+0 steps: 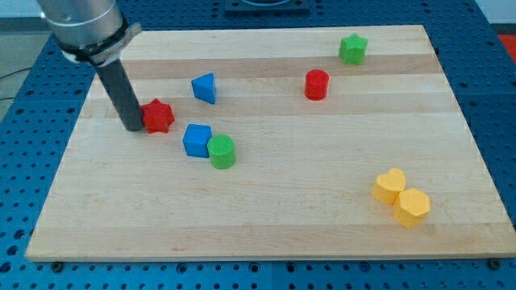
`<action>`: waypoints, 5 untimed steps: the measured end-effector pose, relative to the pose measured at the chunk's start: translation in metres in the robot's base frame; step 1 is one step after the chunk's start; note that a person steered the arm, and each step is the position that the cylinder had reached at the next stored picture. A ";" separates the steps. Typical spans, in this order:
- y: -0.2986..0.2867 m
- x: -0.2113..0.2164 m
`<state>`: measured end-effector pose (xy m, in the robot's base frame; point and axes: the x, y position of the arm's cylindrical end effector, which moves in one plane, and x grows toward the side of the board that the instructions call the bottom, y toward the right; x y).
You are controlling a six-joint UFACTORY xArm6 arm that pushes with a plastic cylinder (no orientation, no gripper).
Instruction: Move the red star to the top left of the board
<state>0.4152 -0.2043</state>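
Red star [158,116] — touching tool [134,128]

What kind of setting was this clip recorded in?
Most likely a robotics lab bench. A wooden board lies on a blue perforated table, small coloured blocks such as the red star are scattered on it, and my tip sits just to that star's left in the view.

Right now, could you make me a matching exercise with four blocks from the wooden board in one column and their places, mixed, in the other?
Things:
1. red star block
2. green star block
3. green cylinder block
4. yellow hexagon block

Places:
A. near the view's top right
B. touching the blue cube block
C. right beside my tip
D. near the view's bottom right

Pairs: 1-C, 2-A, 3-B, 4-D
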 end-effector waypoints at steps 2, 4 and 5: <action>0.000 0.040; 0.021 0.002; 0.038 -0.004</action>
<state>0.4114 -0.1661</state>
